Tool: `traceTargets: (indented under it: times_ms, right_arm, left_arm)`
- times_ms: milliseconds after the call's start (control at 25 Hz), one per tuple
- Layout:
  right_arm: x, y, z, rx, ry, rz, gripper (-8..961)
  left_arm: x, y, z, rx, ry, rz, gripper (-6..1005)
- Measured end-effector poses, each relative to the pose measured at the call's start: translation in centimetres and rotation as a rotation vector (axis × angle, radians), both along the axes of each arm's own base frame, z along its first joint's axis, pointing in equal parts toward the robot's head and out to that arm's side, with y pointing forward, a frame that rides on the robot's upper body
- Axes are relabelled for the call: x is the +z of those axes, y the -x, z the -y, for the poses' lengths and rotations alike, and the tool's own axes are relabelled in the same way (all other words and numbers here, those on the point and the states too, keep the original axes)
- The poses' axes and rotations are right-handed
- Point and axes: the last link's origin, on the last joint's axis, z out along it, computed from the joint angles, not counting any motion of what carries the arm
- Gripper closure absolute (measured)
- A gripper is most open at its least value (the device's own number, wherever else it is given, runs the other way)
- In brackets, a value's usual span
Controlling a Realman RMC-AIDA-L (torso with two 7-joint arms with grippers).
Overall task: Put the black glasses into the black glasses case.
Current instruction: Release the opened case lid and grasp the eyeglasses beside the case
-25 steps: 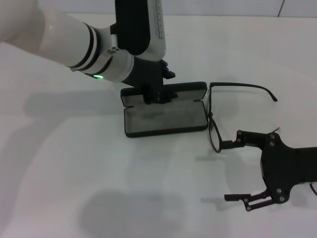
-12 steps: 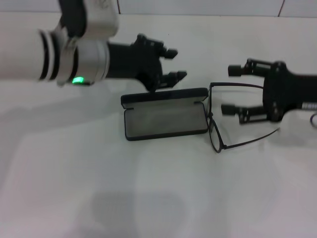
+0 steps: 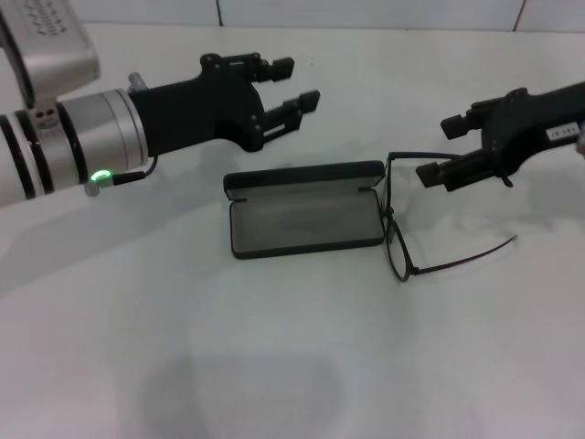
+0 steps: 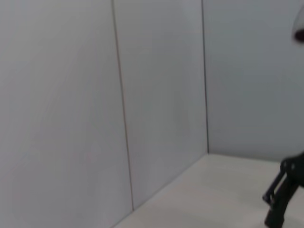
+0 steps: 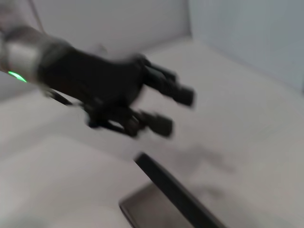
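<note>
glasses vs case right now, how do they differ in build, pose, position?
Build: the black glasses are a thin wire frame with clear lenses; the black glasses case is a solid rectangular shell with grey lining.
Pose: the glasses have their temple arms unfolded; the case lies open, lid up.
Position: the glasses sit outside, at the case's right end.
Both are black, on the white table.

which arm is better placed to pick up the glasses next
Right, probably. The right gripper hovers open just above the thin black wire-frame glasses, which lie beside the open black hard case. The left gripper hangs open behind the case, farther away.
</note>
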Motion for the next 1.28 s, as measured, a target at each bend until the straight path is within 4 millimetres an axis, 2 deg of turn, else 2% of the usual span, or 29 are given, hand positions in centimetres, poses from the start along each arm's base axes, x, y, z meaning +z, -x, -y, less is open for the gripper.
traceTargets:
  times_ms: [360,560,960,1280]
  right_arm:
    - [-3.8,2.4,-0.2,-0.094,0.045,0.229,95]
    - [-5.1,1.9,-1.0,-0.173,-0.011,0.231,97]
    - [-7.4,1.6,-1.1,-0.195,-0.011,0.206,104]
    - [-9.0,0.2,-1.8,-0.25,-0.002,0.23,115]
  left_arm:
    - [-0.8,0.9,0.1,-0.004,0.001,-0.012,516]
    - [-1.2,0.9,0.1,-0.02,-0.002,-0.026,516]
    - [-1.5,1.3,-0.1,-0.035,-0.025,-0.054,515]
    - [-2.0,1.2,-0.6,-0.033,-0.015,-0.059,515]
